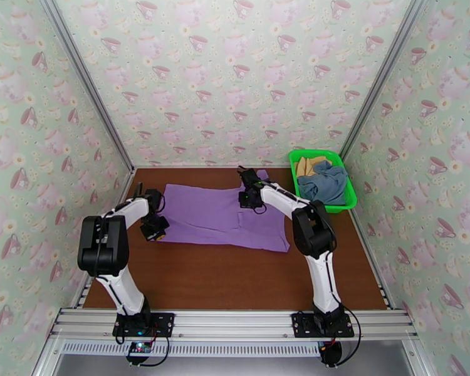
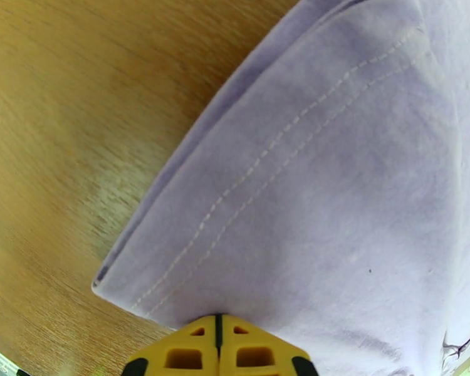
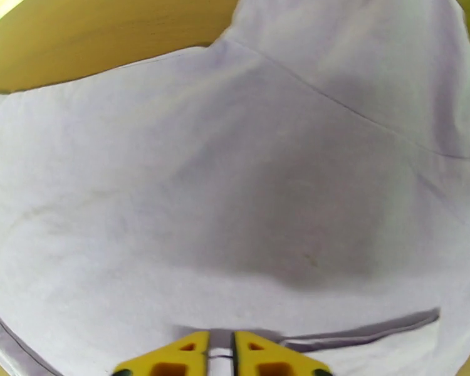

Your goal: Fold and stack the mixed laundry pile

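The left arm was bent double, its end effector (image 2: 217, 336) closed tight at the spread lilac garment's (image 1: 216, 214) near-left corner, by the table's (image 1: 235, 277) left edge. The right arm reached forward, its end effector (image 3: 221, 353) low over the garment's body by the pocket's opening, jaws a sliver apart; whether they gripped cloth I couldn't tell. A green basket (image 1: 296, 177) in the far-right corner held the blue-grey garment (image 1: 326, 183) and the tan garment (image 1: 309, 165).

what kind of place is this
Likely a robot test booth: a left arm and right arm bolted to a metal rail, teapot-print panels around a brown table, a purple shirt spread out.
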Motion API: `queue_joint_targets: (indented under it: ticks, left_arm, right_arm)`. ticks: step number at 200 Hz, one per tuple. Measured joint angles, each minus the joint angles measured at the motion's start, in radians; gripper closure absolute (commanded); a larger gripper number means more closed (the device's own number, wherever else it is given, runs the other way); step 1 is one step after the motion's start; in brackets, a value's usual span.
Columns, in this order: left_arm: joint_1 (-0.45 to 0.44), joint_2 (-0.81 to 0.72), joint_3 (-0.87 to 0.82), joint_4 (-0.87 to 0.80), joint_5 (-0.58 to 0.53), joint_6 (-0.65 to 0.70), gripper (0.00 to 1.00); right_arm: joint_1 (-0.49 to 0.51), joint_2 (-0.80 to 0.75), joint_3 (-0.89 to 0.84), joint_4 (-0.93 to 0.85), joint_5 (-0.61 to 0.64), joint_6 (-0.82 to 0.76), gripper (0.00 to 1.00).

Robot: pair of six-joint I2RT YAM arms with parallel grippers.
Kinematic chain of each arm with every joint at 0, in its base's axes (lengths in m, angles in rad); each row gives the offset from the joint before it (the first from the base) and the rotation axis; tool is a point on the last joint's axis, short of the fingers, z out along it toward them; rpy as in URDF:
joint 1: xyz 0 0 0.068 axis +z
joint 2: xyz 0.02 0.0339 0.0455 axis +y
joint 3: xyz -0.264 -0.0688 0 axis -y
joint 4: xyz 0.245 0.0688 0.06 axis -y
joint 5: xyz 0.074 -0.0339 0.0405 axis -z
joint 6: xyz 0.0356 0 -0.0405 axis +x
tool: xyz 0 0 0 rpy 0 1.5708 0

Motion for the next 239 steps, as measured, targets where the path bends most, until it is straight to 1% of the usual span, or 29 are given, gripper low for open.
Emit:
queue_joint_targets:
  ticks: [8, 22, 52, 67, 82, 88, 116, 125, 138, 172, 204, 239]
  left_arm:
    - [0.000, -0.002, -0.005, 0.000, -0.002, 0.000, 1.00]
    - [0.000, -0.002, -0.014, 0.000, -0.003, 0.000, 1.00]
    - [-0.004, -0.005, -0.035, 0.010, -0.002, -0.001, 1.00]
    - [-0.009, -0.009, -0.042, 0.017, -0.003, -0.006, 1.00]
    - [-0.014, -0.018, -0.054, 0.027, -0.007, -0.009, 1.00]
    - [-0.018, -0.022, -0.061, 0.032, -0.010, -0.013, 1.00]
    - [-0.041, -0.050, -0.099, 0.053, -0.023, -0.021, 1.00]
    - [-0.047, -0.063, -0.116, 0.063, -0.026, -0.024, 1.00]
    - [-0.053, -0.091, -0.151, 0.081, -0.026, -0.025, 1.00]
    - [-0.072, -0.170, -0.244, 0.117, -0.025, -0.042, 1.00]
    - [-0.102, -0.259, -0.341, 0.142, -0.025, -0.062, 1.00]
    - [-0.136, -0.333, -0.414, 0.152, -0.025, -0.085, 1.00]
  right_arm:
    - [-0.003, -0.037, -0.055, 0.006, 0.014, 0.000, 0.63]
    - [-0.009, -0.134, -0.191, 0.012, 0.041, 0.006, 0.63]
    - [-0.028, -0.364, -0.500, 0.028, 0.071, 0.032, 0.71]
    - [-0.040, -0.424, -0.622, 0.054, 0.071, 0.052, 0.74]
    - [-0.048, -0.431, -0.716, 0.084, 0.066, 0.078, 0.78]
    - [-0.049, -0.436, -0.733, 0.104, 0.063, 0.088, 0.80]
    - [-0.056, -0.466, -0.782, 0.172, 0.058, 0.147, 0.81]
    - [-0.056, -0.473, -0.790, 0.183, 0.058, 0.167, 0.86]
    - [-0.059, -0.476, -0.794, 0.183, 0.057, 0.201, 0.89]
    - [-0.061, -0.490, -0.822, 0.206, 0.046, 0.304, 0.89]
    - [-0.062, -0.623, -1.003, 0.344, 0.024, 0.423, 0.89]
    - [-0.062, -0.803, -1.188, 0.409, -0.003, 0.544, 0.89]
